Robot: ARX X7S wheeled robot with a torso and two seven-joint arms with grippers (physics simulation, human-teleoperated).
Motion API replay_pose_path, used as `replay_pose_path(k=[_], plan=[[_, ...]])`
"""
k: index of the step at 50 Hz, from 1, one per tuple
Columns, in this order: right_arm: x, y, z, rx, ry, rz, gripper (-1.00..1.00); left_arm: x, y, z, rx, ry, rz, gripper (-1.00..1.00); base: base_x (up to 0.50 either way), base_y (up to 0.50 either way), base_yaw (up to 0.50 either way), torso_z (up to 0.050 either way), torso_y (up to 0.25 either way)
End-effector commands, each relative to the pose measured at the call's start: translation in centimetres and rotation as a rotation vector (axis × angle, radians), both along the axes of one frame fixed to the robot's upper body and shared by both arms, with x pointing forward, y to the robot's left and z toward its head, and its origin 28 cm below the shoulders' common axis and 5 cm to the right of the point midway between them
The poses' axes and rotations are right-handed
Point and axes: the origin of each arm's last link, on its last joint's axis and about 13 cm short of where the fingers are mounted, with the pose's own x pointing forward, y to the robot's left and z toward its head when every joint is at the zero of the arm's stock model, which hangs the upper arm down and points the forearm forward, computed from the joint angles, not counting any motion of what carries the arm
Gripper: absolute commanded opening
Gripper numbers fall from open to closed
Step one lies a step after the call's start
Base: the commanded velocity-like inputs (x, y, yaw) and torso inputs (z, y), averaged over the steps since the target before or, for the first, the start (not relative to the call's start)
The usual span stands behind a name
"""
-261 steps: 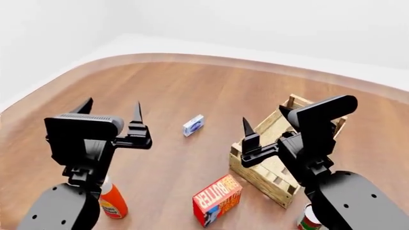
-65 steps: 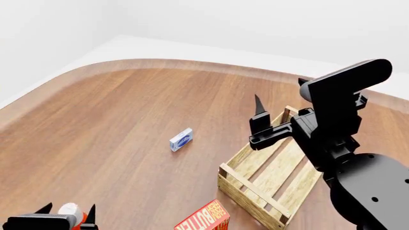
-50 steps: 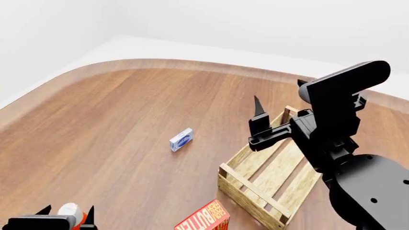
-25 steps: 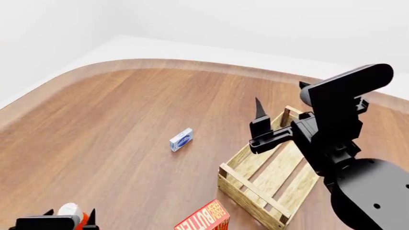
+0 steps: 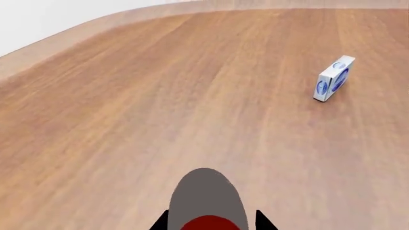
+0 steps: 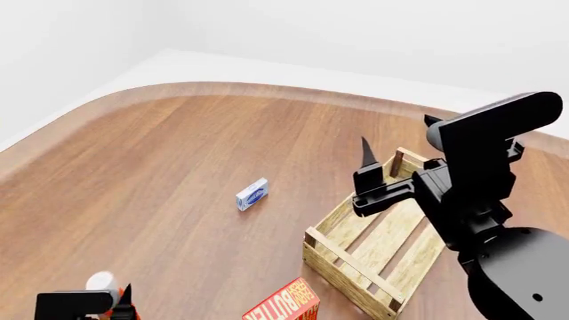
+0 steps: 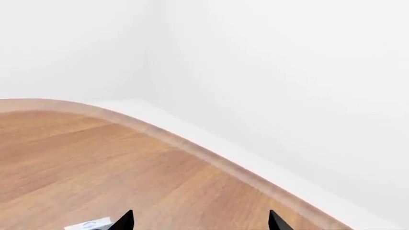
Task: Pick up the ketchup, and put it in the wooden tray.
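The ketchup [image 6: 100,282] shows at the bottom left of the head view as a white cap with a sliver of orange body. In the left wrist view its cap [image 5: 206,194] and red body stand between the two fingertips. My left gripper [image 6: 105,301] [image 5: 210,223] is shut on the bottle just below the cap. The wooden tray [image 6: 334,244] is a pale slatted crate at the lower right, with nothing in it. My right gripper [image 6: 399,137] [image 7: 198,221] is open and empty, held high over the tray's far end.
A red butter box [image 6: 286,304] stands at the bottom edge between the bottle and the tray. A small blue-and-white box [image 6: 252,194] [image 5: 334,79] lies mid-table. The curved table edge [image 6: 266,87] runs along the back and left.
The left gripper sank around the bottle and closed on it; the cap has now shifted slightly up and right. The right arm drifted a little to the right.
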Motion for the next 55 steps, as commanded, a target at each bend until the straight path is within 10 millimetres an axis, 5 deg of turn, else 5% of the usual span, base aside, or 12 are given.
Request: replay_pose_path(k=[1,9,29,42,55], plan=[[-0.3,-0.1,0.0,0.001,-0.006,-0.007,1.0,0.4,-0.3,-0.2,-0.046,0.001,-0.009,-1.0,0.0,0.0,0.0,0.0,0.0],[-0.7,-0.2,0.4,0.001,-0.019,-0.013,1.0,1.0,-0.3,1.6,-0.045,-0.072,-0.022,-1.0,0.0,0.0,0.0,0.0,0.0],[-4.2,-2.0,2.5,-0.007,-0.091,-0.101,1.0,7.4,-2.5,13.9,0.069,-0.383,-0.238,-1.0,0.0,0.0,0.0,0.0,0.0],[-8.3,-3.8,4.8,0.0,-0.144,-0.198,1.0,12.9,-8.0,22.2,0.099,-0.465,-0.447,-1.0,0.0,0.0,0.0,0.0,0.0],[-12.4,-6.2,4.2,0.036,-0.154,-0.331,1.0,15.8,-14.6,24.8,0.043,-0.441,-0.601,-1.0,0.0,0.0,0.0,0.0,0.001]])
